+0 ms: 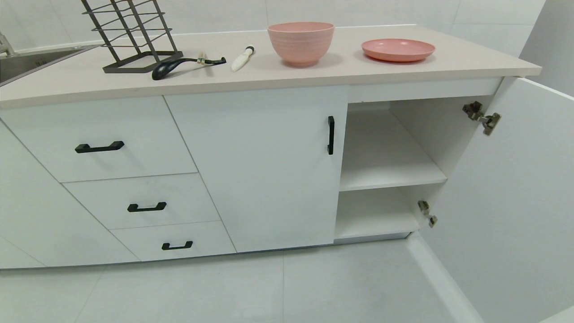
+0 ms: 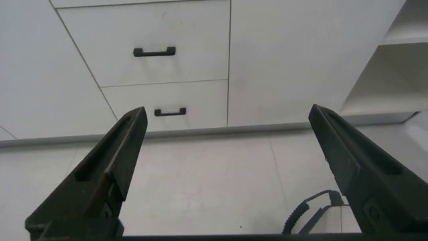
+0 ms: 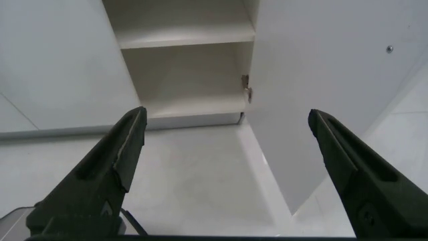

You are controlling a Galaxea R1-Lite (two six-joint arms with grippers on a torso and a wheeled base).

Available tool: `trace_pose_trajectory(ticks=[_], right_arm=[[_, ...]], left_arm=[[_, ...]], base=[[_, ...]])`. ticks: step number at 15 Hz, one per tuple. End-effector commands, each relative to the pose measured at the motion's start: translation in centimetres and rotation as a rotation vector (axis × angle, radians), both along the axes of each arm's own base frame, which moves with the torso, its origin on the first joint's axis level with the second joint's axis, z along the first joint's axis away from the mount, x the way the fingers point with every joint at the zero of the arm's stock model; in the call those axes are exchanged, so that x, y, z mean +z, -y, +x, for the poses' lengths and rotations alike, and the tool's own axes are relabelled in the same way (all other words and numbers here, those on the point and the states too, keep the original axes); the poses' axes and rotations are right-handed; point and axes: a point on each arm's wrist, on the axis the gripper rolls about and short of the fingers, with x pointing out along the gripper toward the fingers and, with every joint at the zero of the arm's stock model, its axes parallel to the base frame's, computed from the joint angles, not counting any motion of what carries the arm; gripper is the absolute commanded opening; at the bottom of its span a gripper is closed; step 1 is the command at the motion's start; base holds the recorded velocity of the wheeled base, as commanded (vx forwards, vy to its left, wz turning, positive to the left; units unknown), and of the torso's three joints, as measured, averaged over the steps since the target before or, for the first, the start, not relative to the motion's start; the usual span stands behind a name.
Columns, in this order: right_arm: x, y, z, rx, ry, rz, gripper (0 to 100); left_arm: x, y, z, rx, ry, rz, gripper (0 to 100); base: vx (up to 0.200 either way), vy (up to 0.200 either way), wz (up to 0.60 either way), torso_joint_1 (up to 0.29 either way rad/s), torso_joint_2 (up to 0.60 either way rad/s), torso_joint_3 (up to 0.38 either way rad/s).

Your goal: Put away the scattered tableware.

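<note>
Beginning pickup stage: left gripper point(image 2: 226, 110), right gripper point(image 3: 226, 110) wide, empty. Next, likely: raise right gripper to pink bowl point(image 1: 301, 42) above; cabinet shelf point(image 1: 390, 172) ahead.

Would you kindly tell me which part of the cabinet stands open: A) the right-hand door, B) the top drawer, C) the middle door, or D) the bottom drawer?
A: the right-hand door is swung out, baring two shelves, while the drawers and middle door sit shut.

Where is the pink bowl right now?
In the head view, the pink bowl stands on the countertop, between the white-handled utensil on its left and the pink plate on its right.
</note>
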Motion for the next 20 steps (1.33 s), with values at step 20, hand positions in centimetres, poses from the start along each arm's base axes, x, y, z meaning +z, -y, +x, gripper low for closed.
trace_pose_trajectory(ticks=[20], right_arm=[[-0.02,0.0,0.0,-0.001,-0.002,-0.005,100]], left_arm=[[0.07,0.0,0.02,0.002,0.0,-0.03,100]], base=[[0.1,0.0,0.0,0.001,0.0,0.0]])
